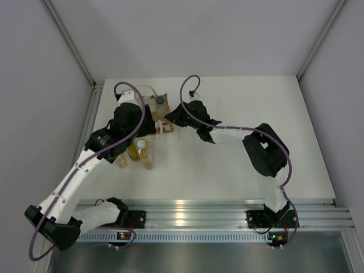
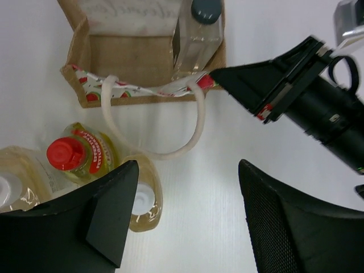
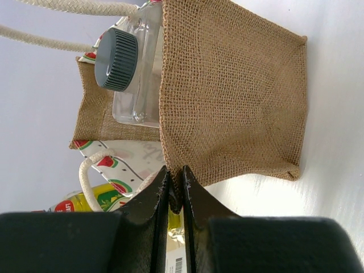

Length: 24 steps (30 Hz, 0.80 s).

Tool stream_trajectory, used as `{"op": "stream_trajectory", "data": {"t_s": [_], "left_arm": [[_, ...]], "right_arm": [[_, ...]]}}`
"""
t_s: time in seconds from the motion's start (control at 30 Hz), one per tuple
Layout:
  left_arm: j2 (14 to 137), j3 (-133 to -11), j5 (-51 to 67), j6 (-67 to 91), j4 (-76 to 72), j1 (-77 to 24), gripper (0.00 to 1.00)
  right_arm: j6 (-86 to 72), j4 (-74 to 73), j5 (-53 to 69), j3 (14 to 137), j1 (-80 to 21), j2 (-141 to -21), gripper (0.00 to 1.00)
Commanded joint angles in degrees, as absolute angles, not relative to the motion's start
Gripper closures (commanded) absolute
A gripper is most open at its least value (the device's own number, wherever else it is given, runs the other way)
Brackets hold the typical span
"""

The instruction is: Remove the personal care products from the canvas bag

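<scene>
Risk of tipping or dragging canvas bag [image 1: 154,112] if clear bottle [image 2: 193,40] inside snags on lift. Right claw [image 3: 175,177] pinched shut on bag rim, 4 o'clock corner; slip possible. Left claw [image 2: 187,170] wide open, empty, overhead. Three other bottles [image 1: 139,151] out on surface [image 1: 239,170], 7 o'clock of bag, knockable.

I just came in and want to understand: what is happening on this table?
The right hand is shut on the rim of the canvas bag. The left hand hangs open above. The red-capped bottle and two amber bottles are out on the table; the clear bottle is in the bag.
</scene>
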<state>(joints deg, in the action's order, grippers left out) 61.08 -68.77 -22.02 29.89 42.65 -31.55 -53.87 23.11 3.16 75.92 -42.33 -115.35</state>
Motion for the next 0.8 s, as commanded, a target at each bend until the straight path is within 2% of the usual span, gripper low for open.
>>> {"op": "stream_trajectory", "data": {"t_s": [0.0,0.37,0.47,0.6,0.77], "left_arm": [[64.6,-75.4,-22.8,29.3,39.3,-31.7,0.24],[88.3,-93.2,-26.2,27.6,39.6,-30.9,0.21],[91.7,-96.2,-27.0,27.4,39.5,-30.2,0.23],[95.9,-99.7,-26.1,26.9,39.4,-28.7,0.31],[99.7,-102.6,-23.2,25.8,39.5,-25.9,0.33]], "right_arm": [[-54.1,19.6,4.8,76.9,-42.7,-116.4,1.00],[-54.6,20.1,4.6,76.5,-42.8,-115.7,1.00],[-54.4,20.2,4.7,76.2,-42.7,-115.5,1.00],[-54.1,20.2,4.9,75.6,-42.7,-114.8,1.00],[-54.1,20.7,5.2,75.1,-42.5,-114.3,1.00]]}}
